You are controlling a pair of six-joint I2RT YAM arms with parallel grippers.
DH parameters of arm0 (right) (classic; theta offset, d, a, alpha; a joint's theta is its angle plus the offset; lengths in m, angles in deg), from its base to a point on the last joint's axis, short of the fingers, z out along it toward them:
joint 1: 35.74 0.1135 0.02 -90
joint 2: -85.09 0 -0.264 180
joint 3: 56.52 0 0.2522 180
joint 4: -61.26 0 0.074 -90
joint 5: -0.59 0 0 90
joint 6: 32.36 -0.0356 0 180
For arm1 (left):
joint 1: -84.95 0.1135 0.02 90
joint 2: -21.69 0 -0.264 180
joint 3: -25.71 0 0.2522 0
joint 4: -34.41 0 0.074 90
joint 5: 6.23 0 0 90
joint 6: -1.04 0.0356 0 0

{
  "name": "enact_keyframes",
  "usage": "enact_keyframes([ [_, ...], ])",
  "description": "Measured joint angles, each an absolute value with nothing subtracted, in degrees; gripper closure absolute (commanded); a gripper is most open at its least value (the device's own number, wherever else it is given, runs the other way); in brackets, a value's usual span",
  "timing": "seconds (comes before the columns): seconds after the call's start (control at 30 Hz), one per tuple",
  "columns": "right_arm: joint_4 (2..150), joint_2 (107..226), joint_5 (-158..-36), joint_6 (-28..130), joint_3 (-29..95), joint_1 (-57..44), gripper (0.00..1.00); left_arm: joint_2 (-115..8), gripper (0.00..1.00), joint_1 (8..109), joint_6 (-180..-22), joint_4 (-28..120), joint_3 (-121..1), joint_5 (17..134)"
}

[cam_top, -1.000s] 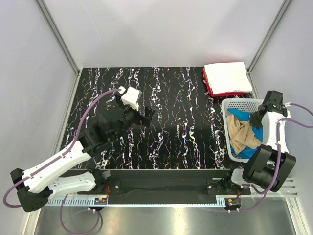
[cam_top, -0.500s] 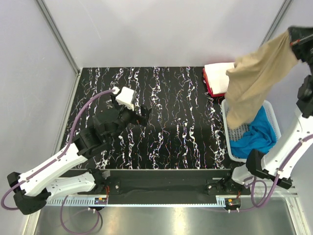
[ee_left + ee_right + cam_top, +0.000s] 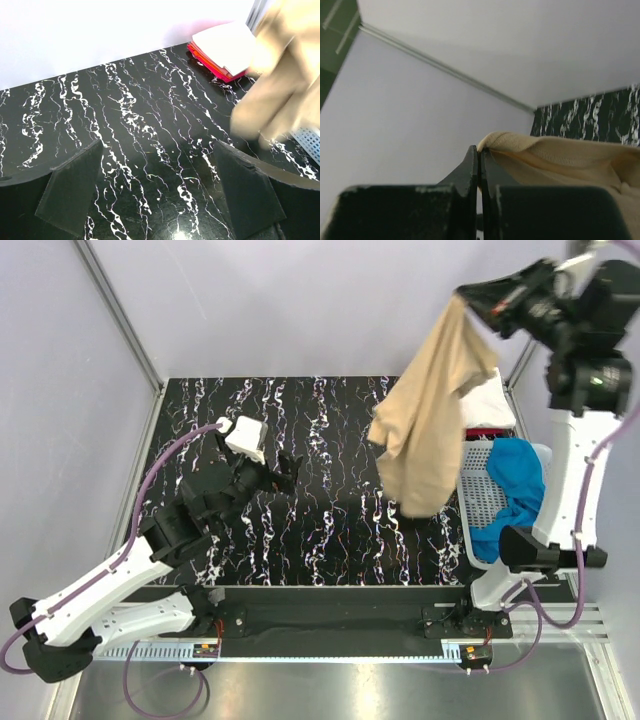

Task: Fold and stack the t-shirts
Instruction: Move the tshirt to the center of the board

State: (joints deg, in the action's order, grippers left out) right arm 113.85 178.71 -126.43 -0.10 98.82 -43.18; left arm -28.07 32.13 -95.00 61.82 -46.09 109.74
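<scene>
Tan t-shirt (image 3: 430, 430) dangles, pinched in the right claw (image 3: 480, 152); left claw (image 3: 160, 190) gapes empty.

Table (image 3: 330, 440): black top veined in white. Basket (image 3: 478, 498): white plastic mesh, at the table's right edge, toward its front. Walls (image 3: 300, 300): plain pale grey panels behind and beside the table. Posts (image 3: 125, 325): aluminium, rising from the table's rear corners.

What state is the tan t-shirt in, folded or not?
Not folded: the tan t-shirt hangs loose in the air from the shut right gripper.
</scene>
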Motion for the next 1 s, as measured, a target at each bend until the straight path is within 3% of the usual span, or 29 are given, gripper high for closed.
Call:
enact_keyframes([
  [0.23,117.9,185.1,-117.0,6.2,88.0,-22.3,0.99,-27.1,0.01,32.7,-95.0,61.6,-46.1,112.3],
  [0.37,118.5,196.7,-112.4,10.5,89.5,-10.4,0.90,-26.1,0.01,33.3,-95.0,61.2,-46.0,115.2],
  [0.53,128.0,217.0,-108.7,17.2,103.5,-0.2,0.51,-23.4,0.01,33.7,-94.1,58.2,-43.3,121.4],
  [0.63,136.3,220.5,-102.7,21.7,104.0,3.1,0.45,-21.9,0.01,33.7,-93.7,57.7,-42.2,124.2],
  [0.7,138.5,217.3,-96.7,23.5,97.5,3.7,0.44,-21.8,0.01,33.8,-94.3,57.6,-42.3,124.8],
  [0.8,136.0,205.0,-89.7,24.6,76.5,1.9,0.43,-22.8,0.01,34.2,-97.0,59.0,-43.2,124.9],
  [0.9,130.7,186.5,-88.5,23.0,50.2,-5.0,0.44,-26.7,0.02,36.6,-101.4,60.1,-44.8,123.0],
  [1.0,126.2,174.9,-87.0,20.2,35.5,-13.0,0.44,-34.0,0.08,43.7,-106.5,61.5,-46.4,115.8],
])
